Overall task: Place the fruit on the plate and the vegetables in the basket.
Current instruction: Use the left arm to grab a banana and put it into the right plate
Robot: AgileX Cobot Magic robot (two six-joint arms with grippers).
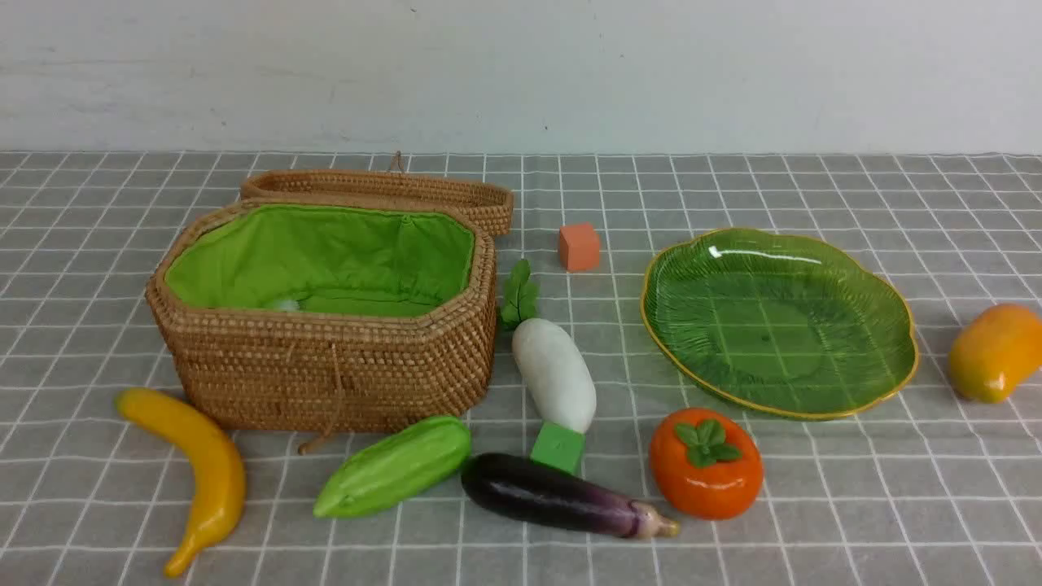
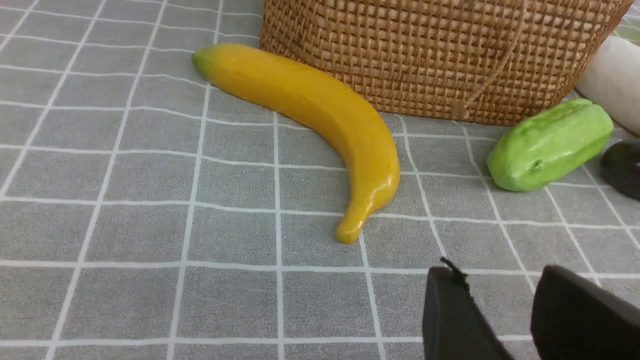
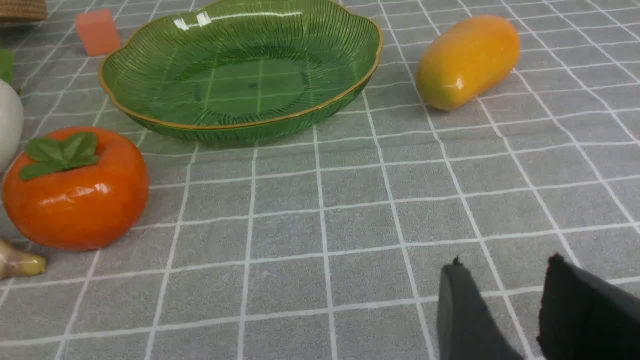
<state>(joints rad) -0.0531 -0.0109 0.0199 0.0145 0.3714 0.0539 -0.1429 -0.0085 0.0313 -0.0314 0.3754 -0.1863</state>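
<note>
On the worktop (image 1: pixel 855 505) the basket (image 1: pixel 326 366) stands at the left, its lid (image 1: pixel 383 189) lying just behind it. The banana (image 1: pixel 203 472) lies before the basket's left corner, the gourd (image 1: pixel 395 465) before its right corner. The radish (image 1: pixel 555 373) lies just right of the basket, with the near cube (image 1: pixel 558 448) at its front end and the eggplant (image 1: pixel 553 495) before that cube, just right of the gourd. The far cube (image 1: pixel 579 247) sits behind the radish. The plate (image 1: pixel 773 325) lies right of the radish, the persimmon (image 1: pixel 707 476) just before it, and the mango (image 1: pixel 995 352) to its right, apart.

Open green-lined wicker basket (image 1: pixel 326 374); green leaf-shaped plate (image 1: pixel 781 325); yellow banana (image 1: pixel 207 472), orange persimmon (image 1: pixel 707 476), mango (image 1: pixel 995 352), white radish (image 1: pixel 555 374), green gourd (image 1: pixel 395 465), purple eggplant (image 1: pixel 553 495) lying outside both.
</note>
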